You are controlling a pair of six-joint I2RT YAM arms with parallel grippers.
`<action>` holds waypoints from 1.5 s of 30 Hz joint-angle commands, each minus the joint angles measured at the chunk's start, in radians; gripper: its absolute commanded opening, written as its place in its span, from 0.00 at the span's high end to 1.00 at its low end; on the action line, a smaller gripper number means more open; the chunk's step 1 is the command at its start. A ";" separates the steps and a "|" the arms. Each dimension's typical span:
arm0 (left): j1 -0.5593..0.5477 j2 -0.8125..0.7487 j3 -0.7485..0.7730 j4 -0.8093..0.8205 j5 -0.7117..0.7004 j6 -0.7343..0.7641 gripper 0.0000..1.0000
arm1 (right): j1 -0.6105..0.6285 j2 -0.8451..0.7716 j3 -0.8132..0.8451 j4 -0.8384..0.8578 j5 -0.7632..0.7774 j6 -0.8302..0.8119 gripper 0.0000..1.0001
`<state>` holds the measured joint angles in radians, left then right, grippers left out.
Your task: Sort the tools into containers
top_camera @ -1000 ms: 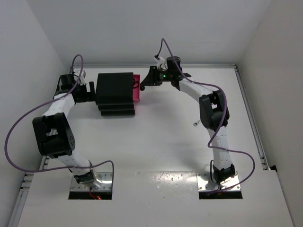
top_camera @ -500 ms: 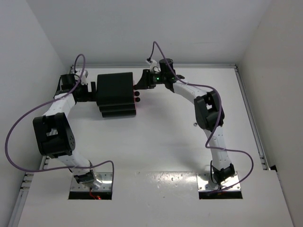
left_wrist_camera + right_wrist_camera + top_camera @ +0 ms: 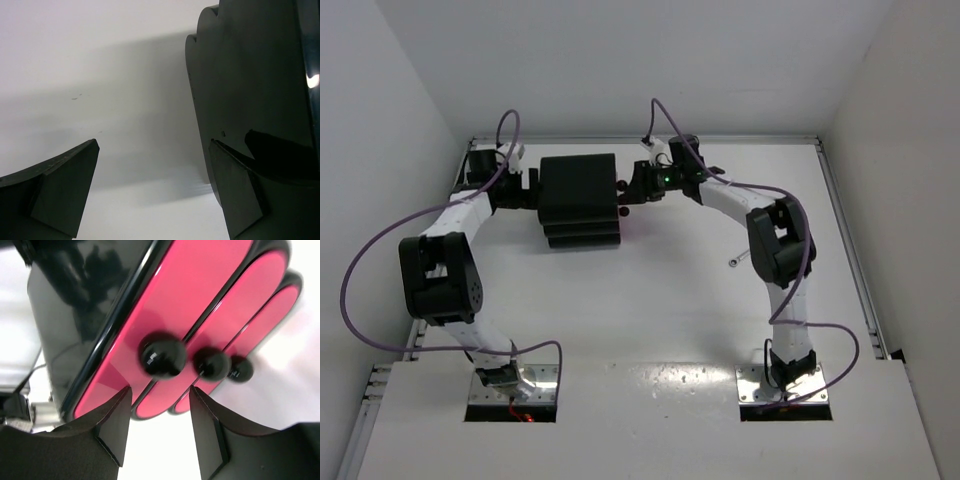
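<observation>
The black three-tier cabinet (image 3: 578, 198) stands at the back of the table. Its three pink drawers (image 3: 200, 305) are all shut, each with a round black knob (image 3: 162, 356). My right gripper (image 3: 633, 190) is open and empty, just in front of the knobs, its fingers (image 3: 107, 427) apart below the top knob. My left gripper (image 3: 527, 190) is open and empty at the cabinet's rear wall (image 3: 250, 75), one finger (image 3: 235, 195) close against it. The slim silver wrench (image 3: 733, 262) lies on the table beside the right arm. The pliers are out of view.
White walls close in the table at the back and on both sides. Purple cables loop from both arms. A metal rail (image 3: 850, 250) runs along the table's right edge.
The top drawer, open a second ago, is now shut. The cabinet has shifted a little to the right, the left gripper following it. The right gripper has drawn back from the drawer fronts.
</observation>
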<state>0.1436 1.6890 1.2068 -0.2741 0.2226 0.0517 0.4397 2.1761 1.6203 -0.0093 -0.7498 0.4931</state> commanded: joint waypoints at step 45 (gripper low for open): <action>-0.018 -0.247 0.048 -0.140 0.187 0.010 0.01 | -0.427 -0.484 -0.108 -1.133 0.208 -1.798 0.56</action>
<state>0.0662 1.4937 1.1774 -0.3599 0.3206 0.0227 0.0307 1.6821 1.5227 -0.8177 -0.6487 -0.7597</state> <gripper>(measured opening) 0.989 0.459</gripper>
